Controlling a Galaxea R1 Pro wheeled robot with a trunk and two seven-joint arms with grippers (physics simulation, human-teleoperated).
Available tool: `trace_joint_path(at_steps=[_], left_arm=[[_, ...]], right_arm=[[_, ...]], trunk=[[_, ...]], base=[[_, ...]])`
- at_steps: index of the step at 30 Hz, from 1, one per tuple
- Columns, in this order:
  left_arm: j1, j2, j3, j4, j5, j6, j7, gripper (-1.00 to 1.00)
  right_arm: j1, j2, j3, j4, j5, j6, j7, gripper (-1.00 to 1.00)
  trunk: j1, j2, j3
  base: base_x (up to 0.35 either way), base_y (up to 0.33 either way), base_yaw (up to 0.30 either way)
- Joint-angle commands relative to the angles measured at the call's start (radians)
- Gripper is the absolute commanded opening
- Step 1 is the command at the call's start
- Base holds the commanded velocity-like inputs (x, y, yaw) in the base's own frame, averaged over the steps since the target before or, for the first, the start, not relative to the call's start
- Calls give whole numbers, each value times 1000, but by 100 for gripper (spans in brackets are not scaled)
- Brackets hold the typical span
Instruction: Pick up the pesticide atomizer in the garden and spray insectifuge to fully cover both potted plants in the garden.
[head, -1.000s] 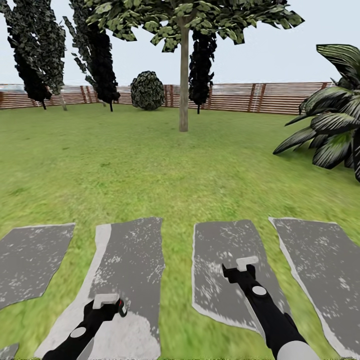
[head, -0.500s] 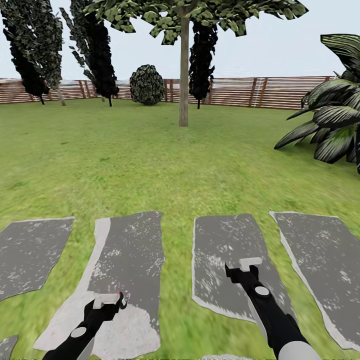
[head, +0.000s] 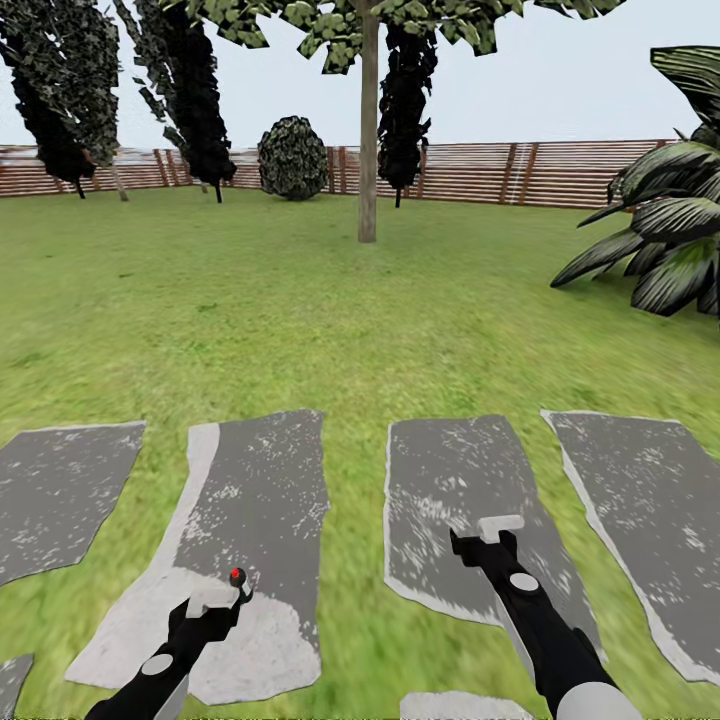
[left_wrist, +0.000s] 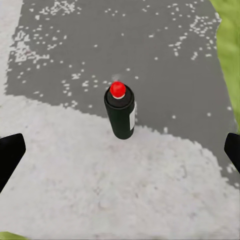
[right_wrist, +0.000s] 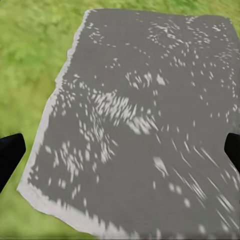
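Big green lawn with grey mottled paving slabs laid in a row up front. Brown slatted fence runs along the back, with a thin-trunked tree, a round bush, dark cypress-type trees and a palm on the right. Pale overcast sky.

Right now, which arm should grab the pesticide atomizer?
Left. The pesticide atomizer stands upright on the paving slab, just ahead of the open left gripper. The right gripper hangs over another slab.
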Motion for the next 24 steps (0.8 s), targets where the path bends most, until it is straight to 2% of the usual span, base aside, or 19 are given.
trace_joint_path(at_steps=[1, 10, 24], left_arm=[[-1, 0, -1, 1, 4, -3, -1, 100], [-1, 0, -1, 1, 4, -3, -1, 100], [-1, 0, -1, 1, 4, -3, -1, 100]], right_arm=[[0, 0, -2, -2, 10, 6, 2, 100], [0, 0, -2, -2, 11, 7, 2, 100], [0, 0, -2, -1, 12, 7, 2, 100]], trunk=[[4, -8, -6], [38, -71, -48], [44, -74, -116]], base=[[0, 0, 0], [0, 0, 0], [0, 0, 0]])
